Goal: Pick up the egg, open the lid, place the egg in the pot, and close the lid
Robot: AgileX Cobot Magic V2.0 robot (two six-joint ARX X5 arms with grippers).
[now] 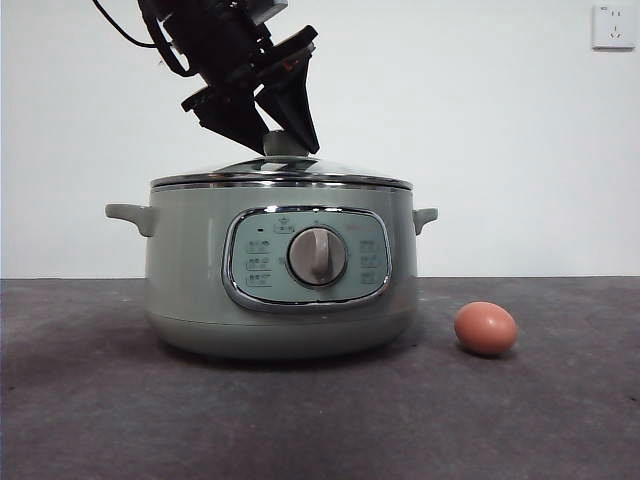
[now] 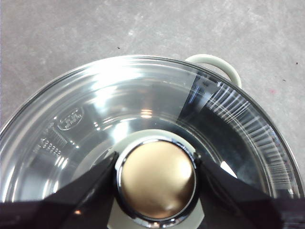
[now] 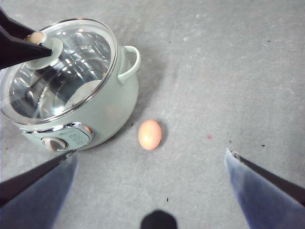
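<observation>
Grey desk (image 1: pixel 100 420): left claw (image 2: pixel 156 177) pinches lid (image 2: pixel 143 105) knob, lift straight off pot (image 1: pixel 190 290); right claw (image 3: pixel 152 191) spread away from egg (image 3: pixel 149 134).

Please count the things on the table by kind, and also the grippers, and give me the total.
Pot: 1
Lid, on the pot: 1
Egg: 1
Grippers: 2, the left gripper around the lid's knob, the right gripper open, away from the egg
Total: 5

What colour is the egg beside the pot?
The egg is reddish-brown, plain with no pattern; the front view shows it best.
</observation>
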